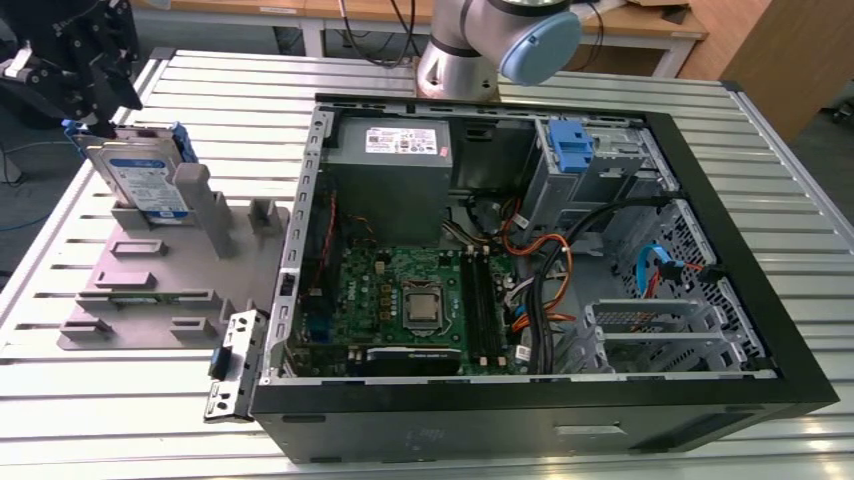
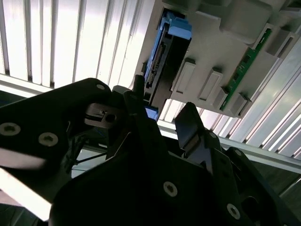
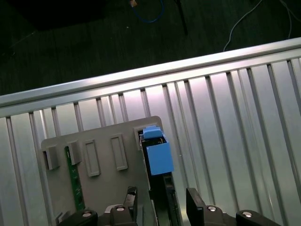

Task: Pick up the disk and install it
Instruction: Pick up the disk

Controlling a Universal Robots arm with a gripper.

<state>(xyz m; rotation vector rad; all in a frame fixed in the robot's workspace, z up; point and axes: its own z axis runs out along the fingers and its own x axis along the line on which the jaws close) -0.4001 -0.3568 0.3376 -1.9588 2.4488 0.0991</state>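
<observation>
The disk point(image 1: 140, 178) stands upright on its edge in a slot of a grey holder point(image 1: 160, 280) at the exterior view's left. It is silver with a white-and-blue label and blue side rails. My black gripper point(image 1: 96, 118) hangs just above its top edge. In both wrist views the gripper point(image 2: 162, 106) point(image 3: 162, 197) is open, with the disk's edge point(image 2: 162, 56) and its blue rail point(image 3: 157, 157) lying in line with the gap between the fingers. The fingers stand apart from the disk.
An open computer case point(image 1: 747, 300) lies on the slatted metal table point(image 1: 240, 110), with a motherboard point(image 1: 414, 300), a grey power supply point(image 1: 390, 140) and a blue bracket point(image 1: 571, 150) in the drive bay. A green memory stick point(image 3: 74, 179) sits in the holder. The arm's base point(image 1: 461, 50) stands behind the case.
</observation>
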